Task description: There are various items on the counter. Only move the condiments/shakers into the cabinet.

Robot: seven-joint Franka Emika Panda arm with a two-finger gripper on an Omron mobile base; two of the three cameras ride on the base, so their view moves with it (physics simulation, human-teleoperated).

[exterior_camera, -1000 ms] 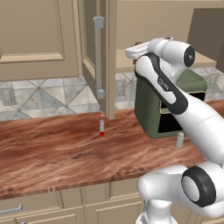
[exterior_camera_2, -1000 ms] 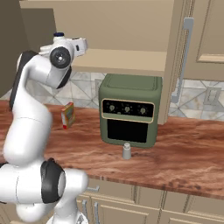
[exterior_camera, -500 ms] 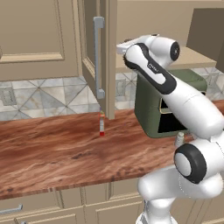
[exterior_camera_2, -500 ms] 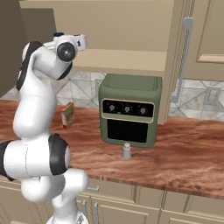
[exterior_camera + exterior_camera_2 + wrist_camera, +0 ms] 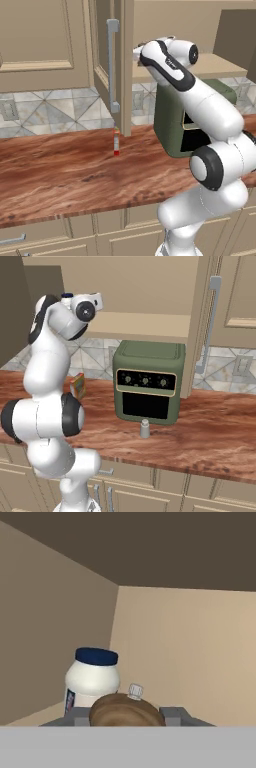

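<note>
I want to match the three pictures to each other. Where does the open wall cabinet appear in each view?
Left base view: cabinet at upper right, its shelf above the green oven.
Right base view: top centre, shelf above the oven.
Hand view: its inner walls, behind the white jar and the pepper mill in the gripper.
Shared landmark, both base views: the door's bar handle.

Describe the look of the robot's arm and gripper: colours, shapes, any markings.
The arm is glossy white, built of rounded tubular segments with dark grey to black bands and round caps at the joints. A dark strip with small white marks runs along one upper link. The gripper ends in two small, blocky dark grey finger tips. No loose cables show.
</note>
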